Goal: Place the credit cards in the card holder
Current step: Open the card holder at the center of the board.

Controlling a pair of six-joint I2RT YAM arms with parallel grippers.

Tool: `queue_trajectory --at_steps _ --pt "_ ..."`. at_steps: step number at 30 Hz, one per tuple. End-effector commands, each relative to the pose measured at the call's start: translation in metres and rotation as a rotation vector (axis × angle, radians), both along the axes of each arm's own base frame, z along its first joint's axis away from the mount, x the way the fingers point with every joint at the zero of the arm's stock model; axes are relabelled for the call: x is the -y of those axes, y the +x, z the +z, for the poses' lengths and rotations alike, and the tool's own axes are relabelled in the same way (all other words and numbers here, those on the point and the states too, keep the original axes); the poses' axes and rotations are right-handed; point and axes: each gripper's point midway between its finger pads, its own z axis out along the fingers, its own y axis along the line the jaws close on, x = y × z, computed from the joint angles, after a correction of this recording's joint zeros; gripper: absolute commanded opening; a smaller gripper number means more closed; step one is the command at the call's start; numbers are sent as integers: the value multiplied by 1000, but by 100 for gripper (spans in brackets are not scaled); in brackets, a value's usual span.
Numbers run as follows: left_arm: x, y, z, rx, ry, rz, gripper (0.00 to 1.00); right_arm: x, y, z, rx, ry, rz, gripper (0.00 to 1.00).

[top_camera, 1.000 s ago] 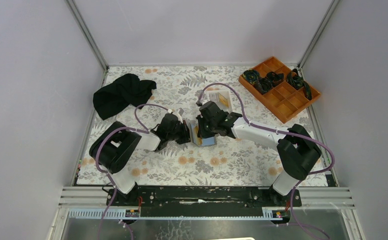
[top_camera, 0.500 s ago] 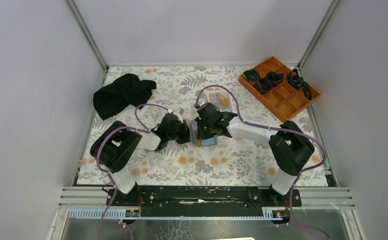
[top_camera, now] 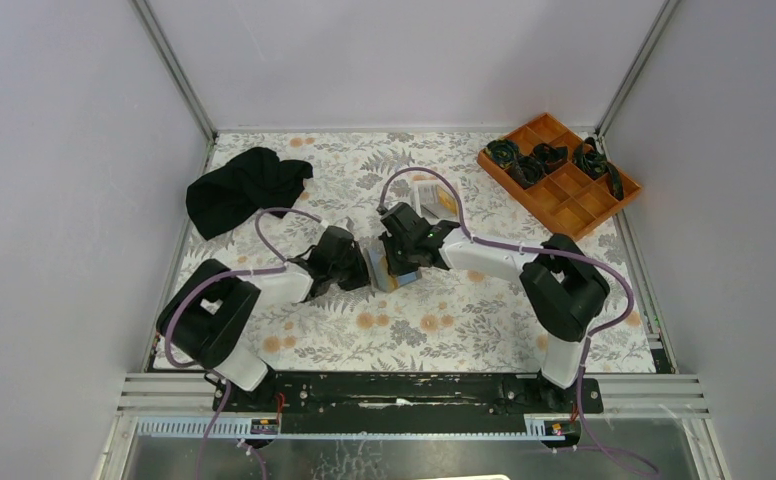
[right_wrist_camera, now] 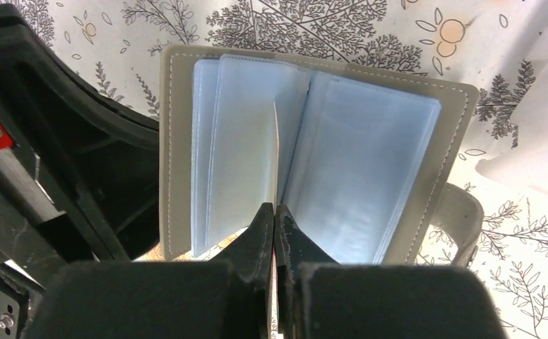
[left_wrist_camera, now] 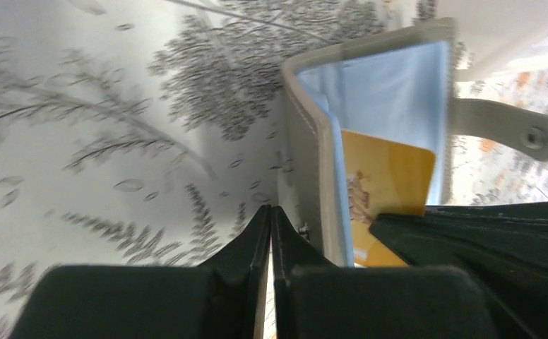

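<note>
The card holder (top_camera: 385,273) stands open on the floral table between my two grippers. It is grey outside and has pale blue sleeves inside, seen in the right wrist view (right_wrist_camera: 370,155) and the left wrist view (left_wrist_camera: 384,92). My right gripper (right_wrist_camera: 275,210) is shut on the orange-gold credit card (left_wrist_camera: 391,176). The card shows edge-on (right_wrist_camera: 275,141) between two sleeves, partly inside the holder. My left gripper (left_wrist_camera: 271,212) is shut, its tips just beside the holder's grey cover, with nothing seen between them. In the top view the left gripper (top_camera: 360,271) and right gripper (top_camera: 397,257) flank the holder.
A white tray (top_camera: 430,192) sits just behind the right gripper, partly under its cable. An orange compartment tray (top_camera: 560,180) with dark items is at the back right. A black cloth (top_camera: 244,188) lies at the back left. Walls close in on both sides.
Both grippers and the card holder have shifted a little to the left. The right arm has folded in closer, pushing the card toward the holder.
</note>
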Motion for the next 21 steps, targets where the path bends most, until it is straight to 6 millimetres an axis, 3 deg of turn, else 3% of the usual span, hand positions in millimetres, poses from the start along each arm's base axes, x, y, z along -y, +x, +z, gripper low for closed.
queue_trajectory --at_steps 1,10,17,21 --pt "-48 -23 -19 -106 255 73 9 2 -8 -19 -6 -83 26 0" --pt "-67 -9 37 3 289 182 13 3 -11 -31 -24 -118 29 0" --pt "-36 9 89 137 96 145 16 3 -12 -32 -27 -121 24 0" --pt "-20 13 88 132 47 99 15 4 -10 -31 -22 -119 20 0"
